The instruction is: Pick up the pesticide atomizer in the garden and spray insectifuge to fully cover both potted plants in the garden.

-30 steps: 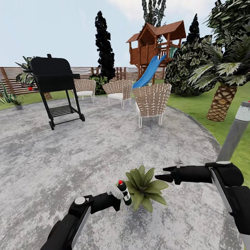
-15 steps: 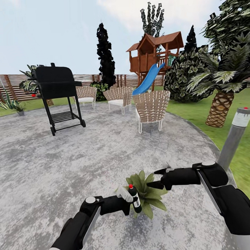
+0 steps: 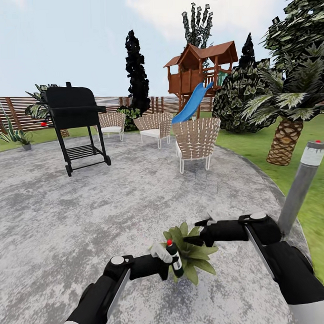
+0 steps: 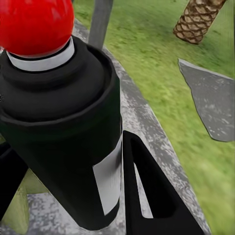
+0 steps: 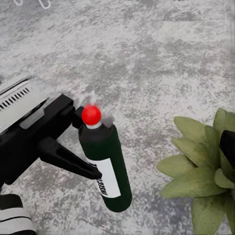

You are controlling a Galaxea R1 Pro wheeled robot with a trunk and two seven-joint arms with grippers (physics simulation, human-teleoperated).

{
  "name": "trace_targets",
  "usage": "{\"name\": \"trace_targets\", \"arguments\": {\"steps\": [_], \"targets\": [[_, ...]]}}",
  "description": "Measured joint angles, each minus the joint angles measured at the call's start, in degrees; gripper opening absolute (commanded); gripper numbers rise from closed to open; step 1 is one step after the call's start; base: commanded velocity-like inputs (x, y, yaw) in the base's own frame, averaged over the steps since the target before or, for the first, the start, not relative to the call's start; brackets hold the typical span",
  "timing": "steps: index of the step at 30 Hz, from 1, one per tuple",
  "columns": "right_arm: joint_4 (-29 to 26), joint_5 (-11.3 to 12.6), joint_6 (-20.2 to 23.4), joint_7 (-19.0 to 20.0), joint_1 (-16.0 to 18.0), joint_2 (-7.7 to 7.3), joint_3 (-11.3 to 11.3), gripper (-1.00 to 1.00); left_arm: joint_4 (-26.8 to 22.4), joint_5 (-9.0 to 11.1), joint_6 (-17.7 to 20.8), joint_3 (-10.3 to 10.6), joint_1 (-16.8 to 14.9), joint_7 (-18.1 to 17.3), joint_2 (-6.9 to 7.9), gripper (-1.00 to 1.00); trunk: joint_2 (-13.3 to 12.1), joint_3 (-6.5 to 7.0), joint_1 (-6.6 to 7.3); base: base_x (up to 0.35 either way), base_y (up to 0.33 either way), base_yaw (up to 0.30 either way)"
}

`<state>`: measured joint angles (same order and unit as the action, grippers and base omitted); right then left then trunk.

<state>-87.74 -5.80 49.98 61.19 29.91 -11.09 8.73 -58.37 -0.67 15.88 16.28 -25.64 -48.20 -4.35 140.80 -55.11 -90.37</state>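
Head view overlooks the patio (image 3: 89, 206); both close wrist views share the pesticide atomizer (image 4: 63, 127).

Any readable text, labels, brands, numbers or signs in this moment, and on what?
White label on the pesticide atomizer, held in the left gripper: one line of dark print runs along it, too blurred to read.
No other text, number or sign visible: none on the grill or the grey post.

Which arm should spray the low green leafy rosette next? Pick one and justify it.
Left. The left gripper already holds the dark green atomizer bottle with red tip upright right beside the low green rosette plant; the right gripper carries nothing.
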Motion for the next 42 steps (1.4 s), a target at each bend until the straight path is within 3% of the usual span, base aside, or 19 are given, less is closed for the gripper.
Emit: {"name": "trace_targets", "arguments": {"steps": [5,11,17,18,26,32,42], "targets": [[0.8,0.1,-0.2,-1.8,0.0,1.99,0.7,1.00,0.4,0.2,-3.9,0.1,0.1,0.7,-0.78,-1.00,0.0,0.00,0.00,0.000,0.000,0.000],[0.3,0.2,-0.2,-1.7,-0.3,2.18,0.7,1.00,0.7,0.1,-4.3,0.0,0.1,1.1,-1.87,-1.00,0.0,0.00,0.00,0.000,0.000,0.000],[0.2,0.2,-0.1,-1.8,-0.3,2.21,0.7,1.00,0.9,0.2,-2.8,-0.6,0.1,1.0,-1.54,-1.00,0.0,0.00,0.00,0.000,0.000,0.000],[0.3,0.2,-0.1,-1.9,-0.3,2.22,0.7,-1.00,0.9,0.0,-2.6,-0.6,0.1,1.1,-1.47,-1.00,0.0,0.00,0.00,0.000,0.000,0.000],[0.8,0.0,0.3,-2.3,-0.2,2.29,0.8,-1.00,0.9,0.1,-2.0,-0.8,0.0,1.2,-1.84,-1.00,0.0,0.00,0.00,0.000,0.000,0.000],[0.9,-0.1,0.4,-2.6,-0.2,2.31,4.0,-1.00,0.9,0.2,-2.3,-3.0,0.0,1.7,-2.01,-1.00,0.0,0.00,0.00,0.000,0.000,0.000],[0.9,0.1,0.6,-6.1,-0.2,2.32,4.3,-1.00,0.7,0.2,-1.9,-2.6,0.1,1.6,-2.40,-1.00,0.0,0.00,0.00,0.000,0.000,0.000]]}}
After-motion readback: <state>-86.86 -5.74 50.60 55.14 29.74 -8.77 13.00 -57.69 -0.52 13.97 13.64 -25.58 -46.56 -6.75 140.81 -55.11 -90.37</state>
